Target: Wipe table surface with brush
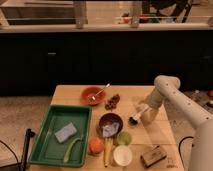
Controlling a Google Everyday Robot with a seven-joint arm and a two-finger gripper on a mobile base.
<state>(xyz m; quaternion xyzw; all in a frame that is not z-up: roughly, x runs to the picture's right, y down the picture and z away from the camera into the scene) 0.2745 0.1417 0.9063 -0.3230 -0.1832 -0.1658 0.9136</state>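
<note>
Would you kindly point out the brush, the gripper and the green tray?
brush (pixel 134 120): camera view, its dark bristle head.
gripper (pixel 143 111): camera view, its tip, at the brush handle's upper end.
green tray (pixel 55 117): camera view, bare floor.

Dark cabinets, perhaps; pale speckled floor.

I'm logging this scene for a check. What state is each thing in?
gripper: right of the table's centre, at the brush handle.
brush: tilted, bristle head down on the table surface.
orange bowl: upright, spoon resting in it.
green tray: flat, holding a sponge.
white cup: upright.
</note>
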